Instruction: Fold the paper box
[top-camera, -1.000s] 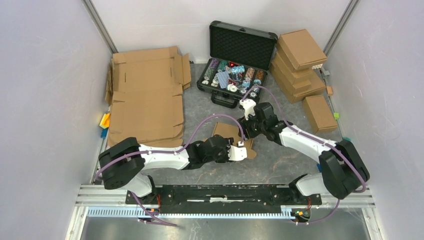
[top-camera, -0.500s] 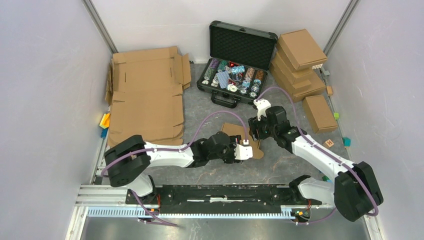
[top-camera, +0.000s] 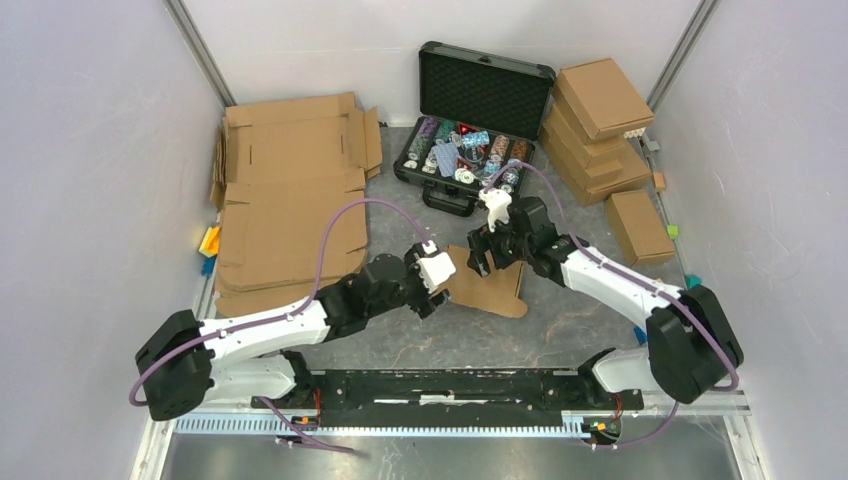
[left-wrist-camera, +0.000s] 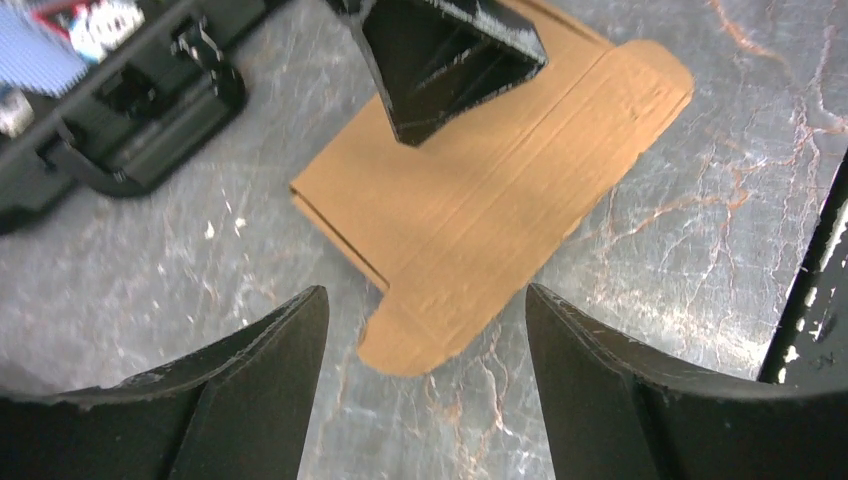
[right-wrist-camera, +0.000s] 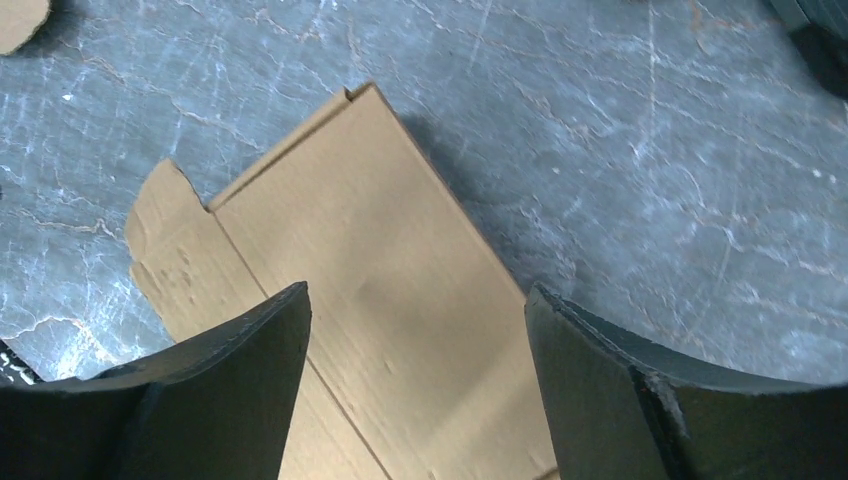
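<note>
The table (top-camera: 560, 320) is a grey slab veined like marble, and the wrist views show pale flecks on it. Plain pale walls (top-camera: 90, 200) close it in on three sides. Metal posts (top-camera: 200, 50) slant up at the back corners. A black rail (top-camera: 450, 385) along the near edge carries both arm bases.

The paper box (top-camera: 495, 288) lies partly folded near the middle of the table, just in front of the case (top-camera: 470, 150). It has a rounded tab at its near right corner. The left gripper (top-camera: 447, 278) is at the box's left edge with its jaws wide apart and nothing between them. In its wrist view the cardboard shows on the table beyond the fingers (left-wrist-camera: 250, 400). The right gripper (top-camera: 481, 260) hangs over the far edge of the box, also spread wide and holding nothing. Whether either gripper touches the cardboard cannot be told.

The case stands open at the back with its lid raised and rows of chips (top-camera: 462, 152) inside. Large brown sheets (top-camera: 290, 200) cover the far left of the table. At the far right is a stack (top-camera: 600, 130) of closed cartons, with one carton (top-camera: 638, 228) lying alone nearer the arms. Small coloured blocks (top-camera: 209, 243) sit by the left wall.
</note>
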